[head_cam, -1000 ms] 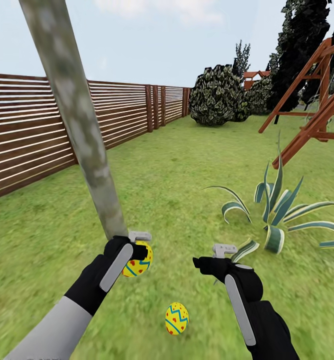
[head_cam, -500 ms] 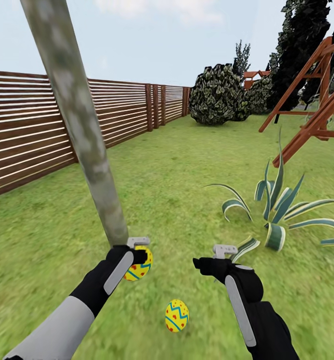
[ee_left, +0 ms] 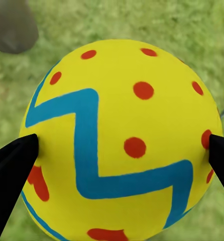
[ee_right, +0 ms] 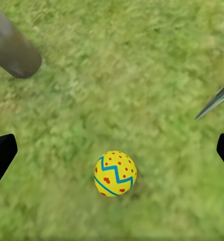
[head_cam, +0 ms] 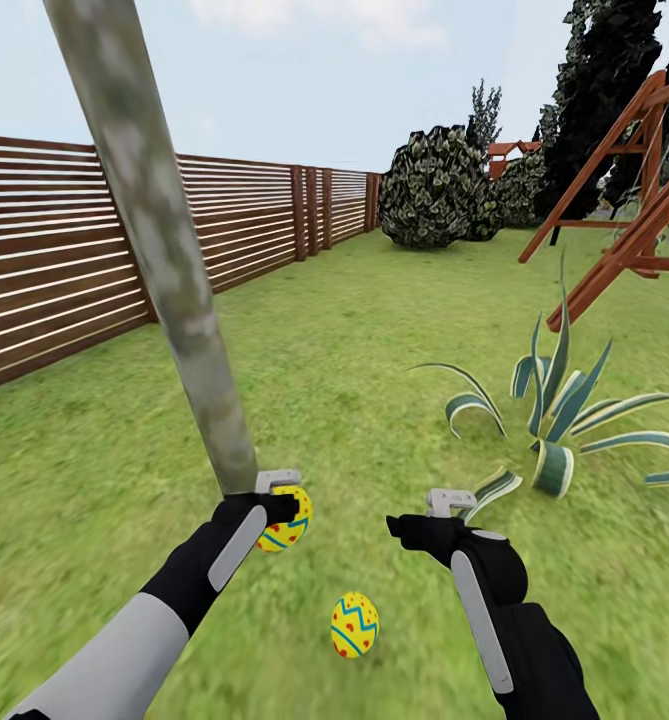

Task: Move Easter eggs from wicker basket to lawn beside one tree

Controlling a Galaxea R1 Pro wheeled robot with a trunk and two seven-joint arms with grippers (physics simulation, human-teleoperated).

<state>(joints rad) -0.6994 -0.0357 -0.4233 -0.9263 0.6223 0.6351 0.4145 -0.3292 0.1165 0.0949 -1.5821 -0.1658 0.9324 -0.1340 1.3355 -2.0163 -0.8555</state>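
Lawn [head_cam: 354,330] bounded by slat fence [head_cam: 64,250]; leaning tree [head_cam: 164,260] trunk ahead, striped plant [head_cam: 554,420] right. Left pincer [head_cam: 286,508], now slightly nearer the trunk base, grips one Easter egg [ee_left: 119,143]. Right pincer [head_cam: 436,512] spread wide, empty. Second egg [head_cam: 354,625] lies on grass between the arms.

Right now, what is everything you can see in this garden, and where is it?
Yellow eggs with blue zigzags and red dots: two; one lying on the grass, one in the left gripper.
Pale grey-green mottled tree trunk: one, leaning, rising just behind the held egg.
Striped broad-leaved plant: one, green and cream, right.
Brown slatted wooden fence: along the left.
Dark bushes: far end.
Reddish wooden swing frame: far right.
Green lawn: underfoot.
Left gripper: black, shut on egg.
Right gripper: black, open, empty.
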